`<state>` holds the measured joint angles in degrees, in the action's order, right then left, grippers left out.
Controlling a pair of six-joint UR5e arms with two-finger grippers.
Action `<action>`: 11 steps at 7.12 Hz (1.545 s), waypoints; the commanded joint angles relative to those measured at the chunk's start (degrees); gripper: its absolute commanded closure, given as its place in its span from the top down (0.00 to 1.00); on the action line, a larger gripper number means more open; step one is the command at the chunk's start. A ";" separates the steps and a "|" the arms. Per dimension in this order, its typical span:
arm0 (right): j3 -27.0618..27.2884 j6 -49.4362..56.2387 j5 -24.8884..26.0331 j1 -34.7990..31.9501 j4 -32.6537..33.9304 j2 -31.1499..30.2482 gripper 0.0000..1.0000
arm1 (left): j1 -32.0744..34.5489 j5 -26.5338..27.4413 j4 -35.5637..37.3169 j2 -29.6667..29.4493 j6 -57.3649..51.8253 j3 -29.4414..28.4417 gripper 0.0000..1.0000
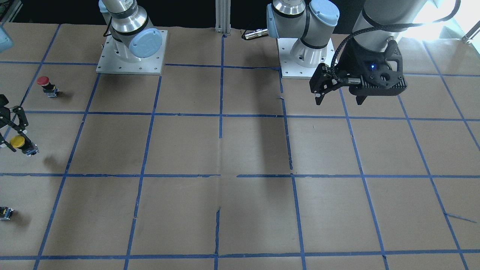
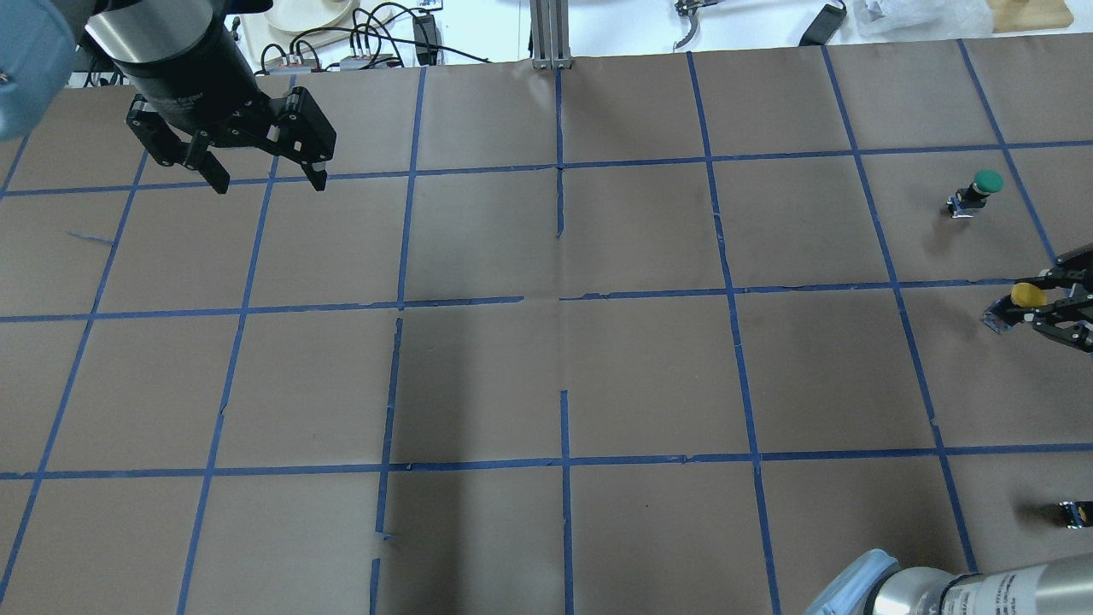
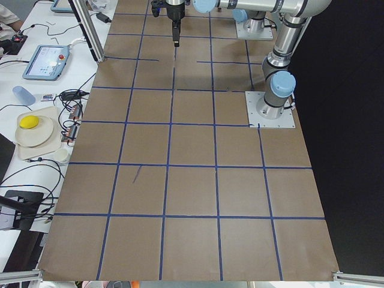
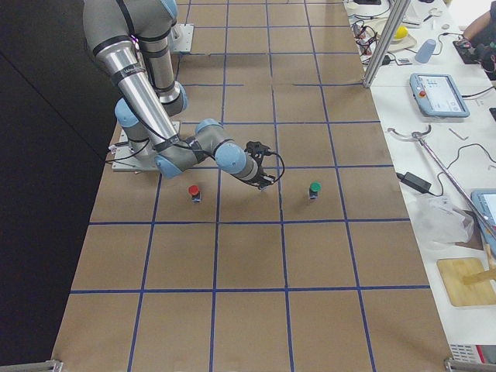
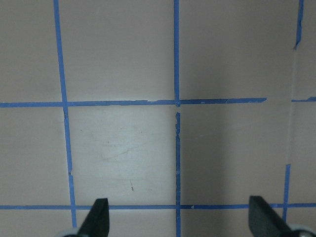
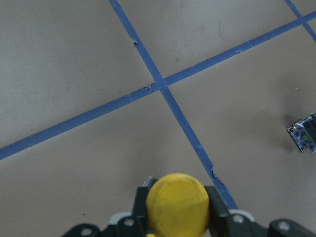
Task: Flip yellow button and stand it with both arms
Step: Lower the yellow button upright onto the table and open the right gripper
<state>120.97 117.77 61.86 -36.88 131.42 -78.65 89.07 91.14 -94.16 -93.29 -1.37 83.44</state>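
Note:
The yellow button (image 1: 18,141) has a round yellow cap and a short dark body. It sits between the fingers of my right gripper (image 1: 15,135) at the table's right end, and its shadow on the paper lies off to one side. In the overhead view the button (image 2: 1025,294) lies tilted in the right gripper (image 2: 1037,303). The right wrist view shows the cap (image 6: 177,203) face-on with a finger on each side. My left gripper (image 2: 271,182) hangs open and empty above the far left of the table; it also shows in the front view (image 1: 339,100) and the left wrist view (image 5: 178,219).
A red-capped button (image 1: 44,84) stands on the robot's side of the right gripper. A green-capped button (image 2: 982,188) stands beyond it. The red-capped button's dark body lies near the right edge. Brown paper with blue tape grid (image 2: 564,299) covers the table.

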 commanded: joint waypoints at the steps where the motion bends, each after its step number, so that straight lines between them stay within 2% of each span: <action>1: 0.06 2.64 0.10 0.05 0.06 0.95 0.13 | 0.05 0.00 -0.06 -0.05 -0.03 0.05 1.00; 3: 0.05 2.82 0.10 0.05 -0.03 0.96 0.15 | -0.03 -0.09 -0.06 -0.05 -0.03 0.14 1.00; 4: -0.12 4.56 0.10 0.14 0.06 1.04 0.31 | 0.05 -0.09 -0.06 -0.05 0.06 0.23 1.00; 5: -0.12 4.84 0.36 0.23 0.06 1.05 0.35 | 0.05 -0.09 -0.06 0.04 0.40 0.23 1.00; 6: -0.12 4.75 0.11 0.23 -0.03 0.96 0.69 | 0.05 0.00 -0.06 0.22 0.49 0.14 1.00; 7: -0.21 4.32 0.19 0.23 -0.12 1.13 0.93 | 0.05 0.00 -0.06 0.22 0.84 0.23 1.00; 8: -0.29 3.97 0.36 0.23 -0.12 1.13 0.99 | 0.05 0.09 -0.06 0.13 0.85 0.23 1.00; 9: -0.47 2.74 0.80 0.23 -0.12 1.05 1.00 | 0.05 0.26 -0.14 0.30 0.76 0.23 1.00; 11: -1.52 -11.51 2.46 0.14 -0.81 -0.18 1.00 | 0.05 0.18 -0.14 0.13 0.85 0.31 1.00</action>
<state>120.22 115.21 63.15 -36.66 131.09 -78.12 89.10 91.35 -94.29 -93.08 -0.55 83.70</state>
